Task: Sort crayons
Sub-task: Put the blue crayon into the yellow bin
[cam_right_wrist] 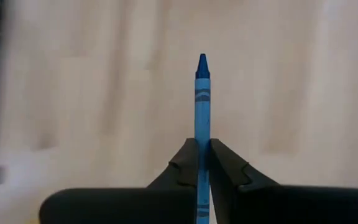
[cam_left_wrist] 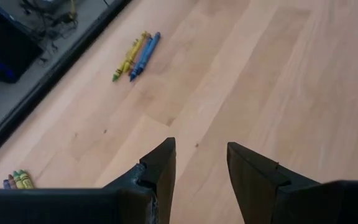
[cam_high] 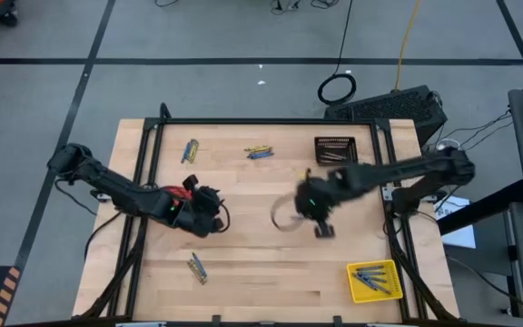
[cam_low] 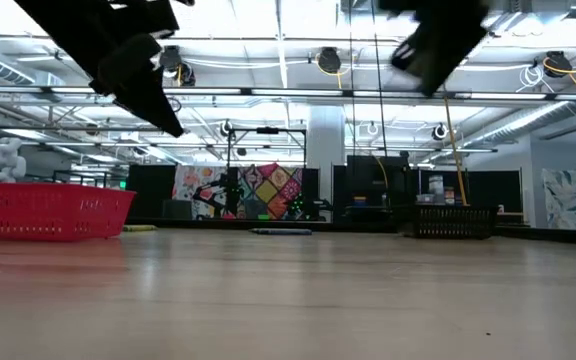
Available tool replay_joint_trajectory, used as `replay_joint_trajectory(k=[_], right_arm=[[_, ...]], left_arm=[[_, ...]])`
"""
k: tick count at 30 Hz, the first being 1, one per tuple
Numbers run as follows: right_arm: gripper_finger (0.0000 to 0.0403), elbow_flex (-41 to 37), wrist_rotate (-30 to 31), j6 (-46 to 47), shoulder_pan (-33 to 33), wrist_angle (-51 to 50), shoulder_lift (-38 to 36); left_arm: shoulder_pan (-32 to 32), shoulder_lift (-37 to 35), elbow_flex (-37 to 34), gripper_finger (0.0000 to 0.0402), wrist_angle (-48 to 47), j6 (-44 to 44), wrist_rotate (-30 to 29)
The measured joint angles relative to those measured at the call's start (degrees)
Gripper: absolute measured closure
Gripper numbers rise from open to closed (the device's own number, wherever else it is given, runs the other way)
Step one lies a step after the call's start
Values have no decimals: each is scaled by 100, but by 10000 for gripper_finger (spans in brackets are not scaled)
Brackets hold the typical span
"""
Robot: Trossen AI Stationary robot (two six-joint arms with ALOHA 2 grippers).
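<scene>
While the desk (cam_high: pixel 271 263) is carrying three mesh baskets, sorting is looking only partly done: the yellow basket (cam_high: pixel 375 281) at the near right corner is holding several blue crayons, the black basket (cam_high: pixel 335 150) is sitting at the far right, and the red basket (cam_low: pixel 48 211) is showing under the left arm. Loose crayon clusters are lying far left (cam_high: pixel 190 151), far centre (cam_high: pixel 259 152) and near left (cam_high: pixel 197 267). The right claw (cam_right_wrist: pixel 203 163), over mid-desk, is pinching a blue crayon (cam_right_wrist: pixel 202 99), paper-wrapped, tip pointing outward. The left claw (cam_left_wrist: pixel 201 168) is hovering with fingers apart, gripping nothing.
</scene>
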Motion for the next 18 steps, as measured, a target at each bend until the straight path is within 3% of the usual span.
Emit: replay_joint_trajectory(k=[6,12,15,18], right_arm=[[402,0,614,2677,2030,-598,-586],[402,-1,768,5038,3882,-1003,-328],[399,-5,763,5737,4419,-1293,30],[398,-7,754,5798,4751,-1407,400]], left_arm=[[-429,0,0,255,61,-207,-625],[-716,0,0,255,302,-201,-1217],[-773,0,0,255,335,-201,-1303],[-801,0,0,255,341,-198,-1331]])
